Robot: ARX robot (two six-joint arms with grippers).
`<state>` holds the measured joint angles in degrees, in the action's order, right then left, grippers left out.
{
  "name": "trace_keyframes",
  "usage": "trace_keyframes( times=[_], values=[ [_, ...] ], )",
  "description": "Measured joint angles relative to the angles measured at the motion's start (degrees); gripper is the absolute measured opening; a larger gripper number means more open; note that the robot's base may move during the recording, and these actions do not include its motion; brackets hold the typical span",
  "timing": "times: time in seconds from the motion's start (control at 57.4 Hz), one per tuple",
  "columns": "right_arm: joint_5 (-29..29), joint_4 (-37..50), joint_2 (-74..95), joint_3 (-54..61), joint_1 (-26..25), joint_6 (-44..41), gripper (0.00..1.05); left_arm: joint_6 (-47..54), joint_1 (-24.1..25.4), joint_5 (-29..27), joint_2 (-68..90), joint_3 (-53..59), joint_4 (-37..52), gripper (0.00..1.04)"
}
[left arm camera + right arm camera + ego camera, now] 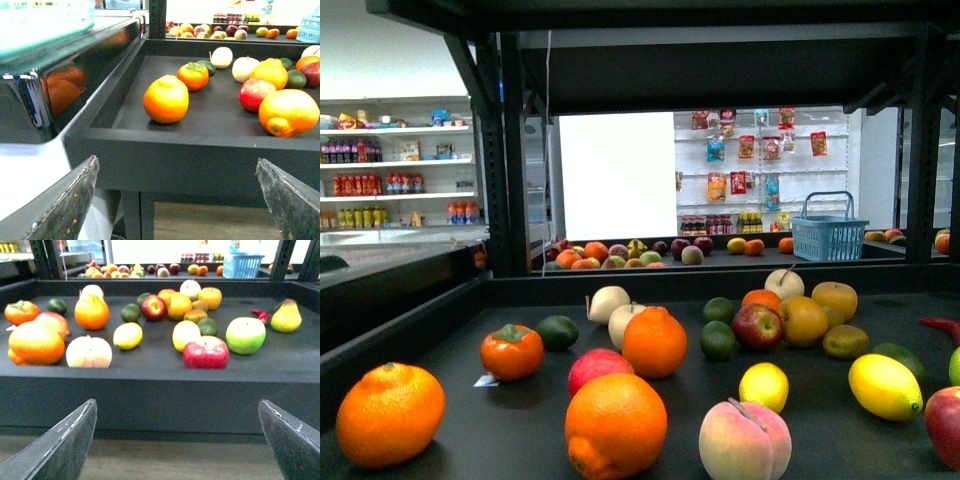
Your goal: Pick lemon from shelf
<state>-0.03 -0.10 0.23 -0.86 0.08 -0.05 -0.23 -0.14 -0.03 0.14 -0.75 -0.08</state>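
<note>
both grippers gape empty before the fruit shelf

the right gripper (176, 405) stands with its fingers spread wide and nothing between them, short of the black front wall of the shelf (160, 400). the left gripper (175, 167) is likewise fully parted and bare, facing the tray's left corner. two lemons lie toward the front of the tray. the left lemon (127, 335) sits just beside a pale peach (89, 352). the right lemon (186, 335) sits directly behind a red apple (206, 352) that touches it, with a green apple (245, 335) near. a large orange (615, 425) sits left of the peach.
</note>
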Motion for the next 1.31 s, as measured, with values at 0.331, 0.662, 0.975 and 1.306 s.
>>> trace_keyframes(
  times=[0.331, 0.662, 0.975, 1.306],
  values=[
    [0.02, 0.0, -0.02, 0.0, 0.0, 0.09, 0.97, 0.02, 0.0, 0.04, 0.0, 0.0, 0.0, 0.97],
    [0.02, 0.0, -0.02, 0.0, 0.0, 0.02, 0.97, 0.02, 0.0, 0.02, 0.0, 0.0, 0.0, 0.97],
    [-0.02, 0.02, -0.02, 0.0, 0.0, 0.04, 0.97, 0.0, 0.0, 0.04, 0.0, 0.0, 0.0, 0.97],
    [-0.02, 0.02, -0.02, 0.0, 0.0, 0.04, 0.97, -17.05, 4.13, 5.86, 12.07, -6.67, -11.45, 0.97]
  ],
)
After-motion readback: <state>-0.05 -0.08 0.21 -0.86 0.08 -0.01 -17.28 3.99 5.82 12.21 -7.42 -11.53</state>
